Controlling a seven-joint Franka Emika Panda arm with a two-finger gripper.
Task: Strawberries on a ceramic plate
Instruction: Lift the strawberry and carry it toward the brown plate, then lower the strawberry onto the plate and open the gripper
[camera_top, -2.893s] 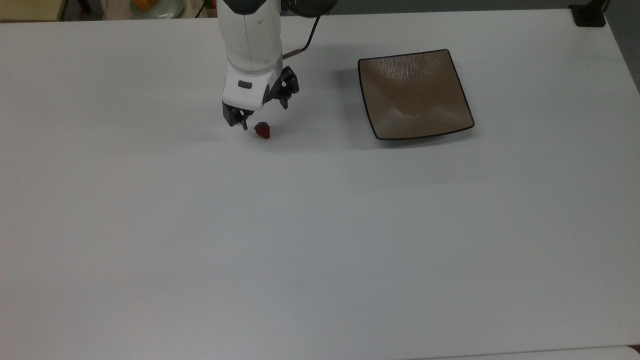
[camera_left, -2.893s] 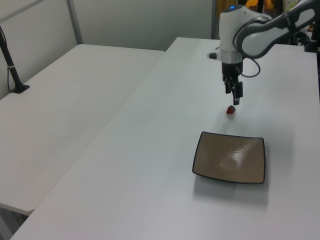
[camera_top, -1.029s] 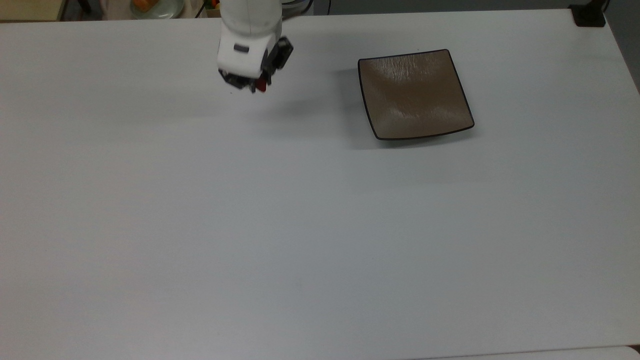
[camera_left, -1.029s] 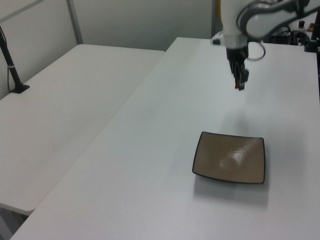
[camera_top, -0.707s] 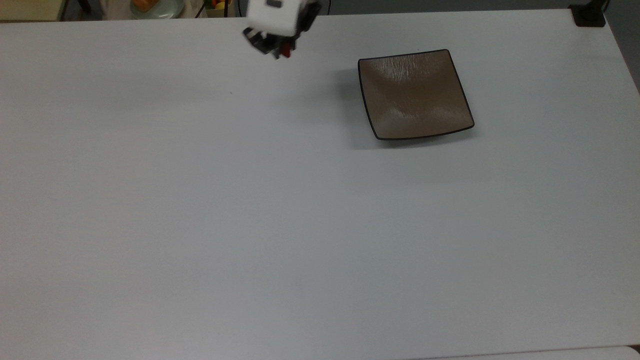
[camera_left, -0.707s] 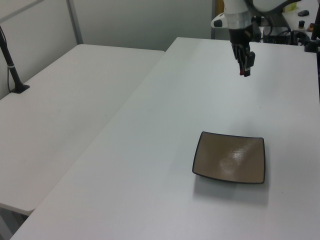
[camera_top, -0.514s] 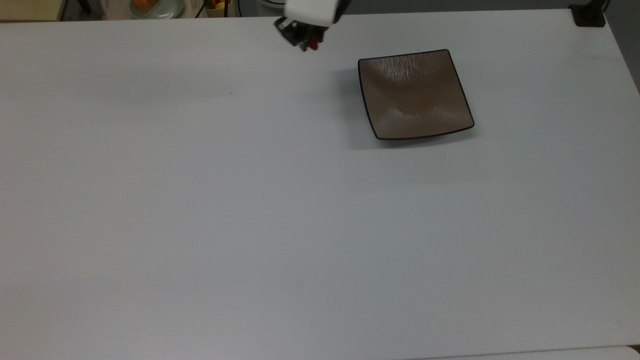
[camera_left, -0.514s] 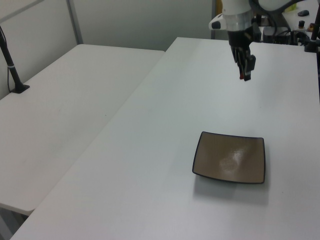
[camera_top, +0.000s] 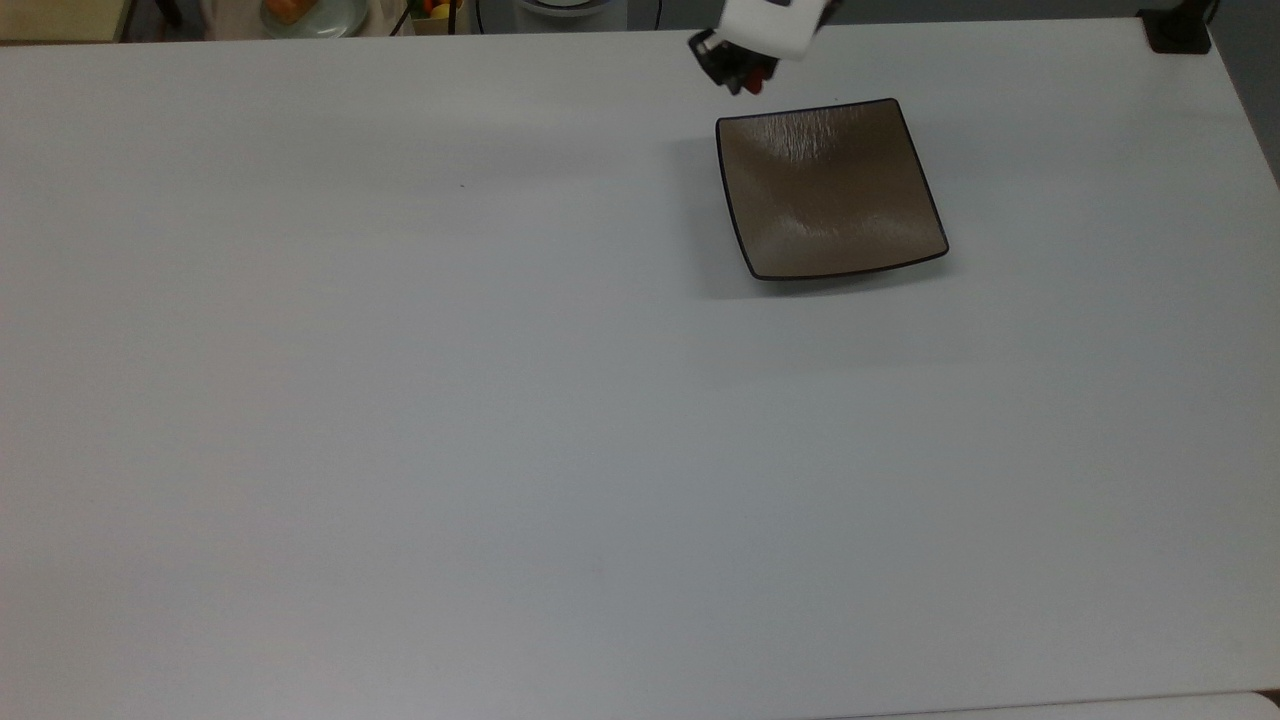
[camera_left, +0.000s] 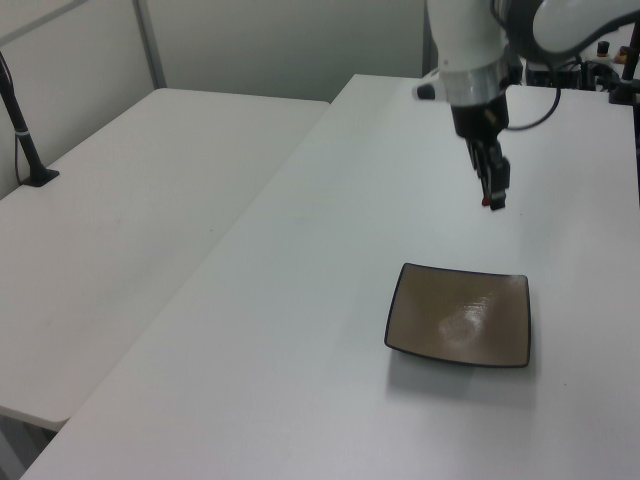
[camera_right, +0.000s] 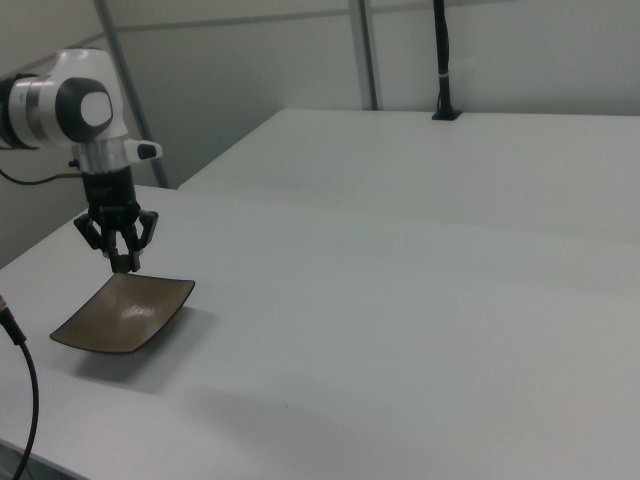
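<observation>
My gripper (camera_top: 745, 80) (camera_left: 490, 197) (camera_right: 122, 262) hangs in the air, shut on the tiny red strawberry (camera_top: 752, 85) (camera_left: 486, 201). In the top view it sits just beyond the upper left corner of the square brown ceramic plate (camera_top: 830, 190). In the left view the plate (camera_left: 460, 317) lies on the table below and nearer than the gripper. In the right view the fingertips hover over the plate's (camera_right: 125, 313) far edge, and the berry is hidden between them.
A round pale green plate with orange food (camera_top: 310, 14) lies beyond the table's far edge at the top view's upper left. A black post base (camera_top: 1180, 30) stands at the top view's upper right corner. A second white table (camera_left: 130, 200) adjoins on the left view's left.
The gripper took the strawberry off the table, rose, and has carried it toward the top view's right, from mid-table to the plate's upper left corner.
</observation>
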